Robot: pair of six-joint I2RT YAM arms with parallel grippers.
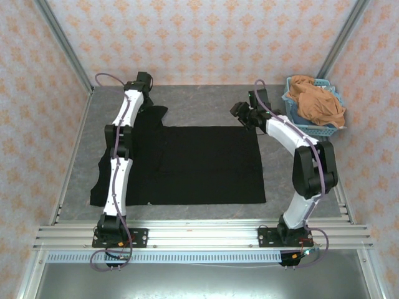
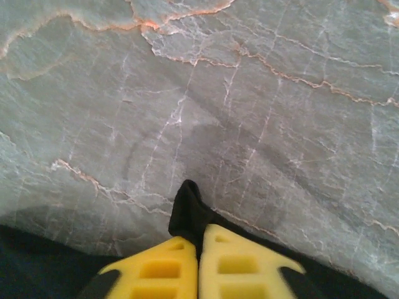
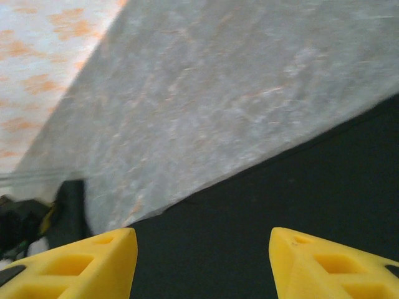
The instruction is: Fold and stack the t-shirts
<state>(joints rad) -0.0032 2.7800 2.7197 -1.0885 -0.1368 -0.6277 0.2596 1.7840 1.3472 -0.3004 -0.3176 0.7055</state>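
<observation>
The black shirt (image 1: 206,165) lies spread flat on the grey marbled desk (image 1: 206,103), plain side up, with a sleeve trailing off at the near left and another bit of cloth reaching toward the far left corner. The left arm stretches along that left side to the far edge. In the left wrist view the left hand (image 2: 198,233) is closed tight: its yellow fingers (image 2: 162,268) meet, and a small tuft of black cloth pokes up between them – a pinch on the shirt's edge, with bare desk beyond.

The right hand (image 3: 202,232) sits at the shirt's far right corner. Its fingers stand well apart with nothing between them, and below them is black cloth, whose straight edge runs diagonally against the desk. Whether they touch the cloth I cannot tell.

The orange shirt (image 1: 318,103) is crumpled in the light-blue basket (image 1: 290,103) at the far right of the desk – just beside the right arm, apart from the black one.
</observation>
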